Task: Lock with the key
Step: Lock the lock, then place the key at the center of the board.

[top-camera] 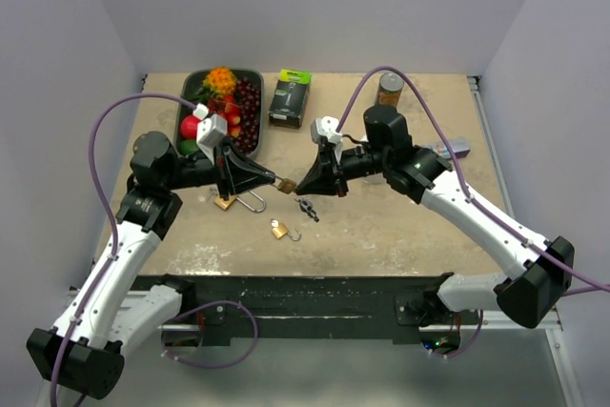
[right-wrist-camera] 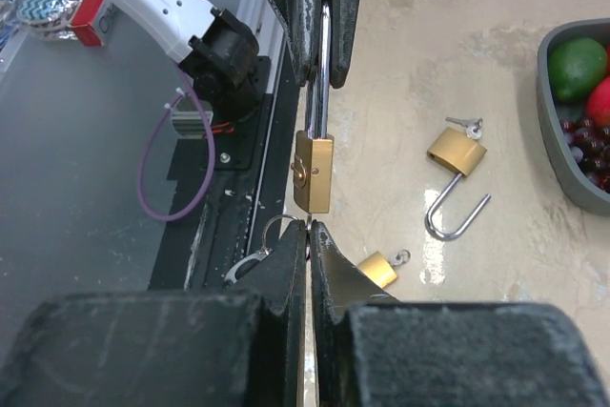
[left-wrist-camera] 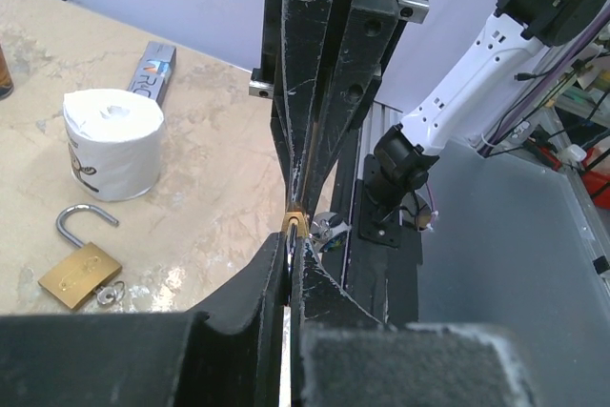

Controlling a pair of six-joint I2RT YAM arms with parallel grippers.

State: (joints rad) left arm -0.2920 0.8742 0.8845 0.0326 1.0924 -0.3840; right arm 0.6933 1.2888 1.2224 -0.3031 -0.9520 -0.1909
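Note:
A small brass padlock [top-camera: 285,186] hangs in the air between my two grippers. My left gripper [top-camera: 274,179] is shut on its steel shackle [right-wrist-camera: 324,64]. In the left wrist view my left gripper [left-wrist-camera: 291,240] pinches the shackle and only the padlock's brass edge [left-wrist-camera: 296,223] shows. My right gripper [top-camera: 298,188] is shut on the key. In the right wrist view the right gripper [right-wrist-camera: 308,228] sits right under the padlock body [right-wrist-camera: 313,173]. The key's tip [right-wrist-camera: 308,217] meets the padlock's underside. Its ring [right-wrist-camera: 270,235] hangs to the left.
A larger open padlock [top-camera: 229,201] and a small open padlock [top-camera: 278,230] lie on the table, with dark keys [top-camera: 307,208] to the right of them. A fruit tray [top-camera: 259,121], a black box [top-camera: 289,97] and a jar [top-camera: 389,90] stand at the back. A toilet paper roll [left-wrist-camera: 110,145] sits to the right.

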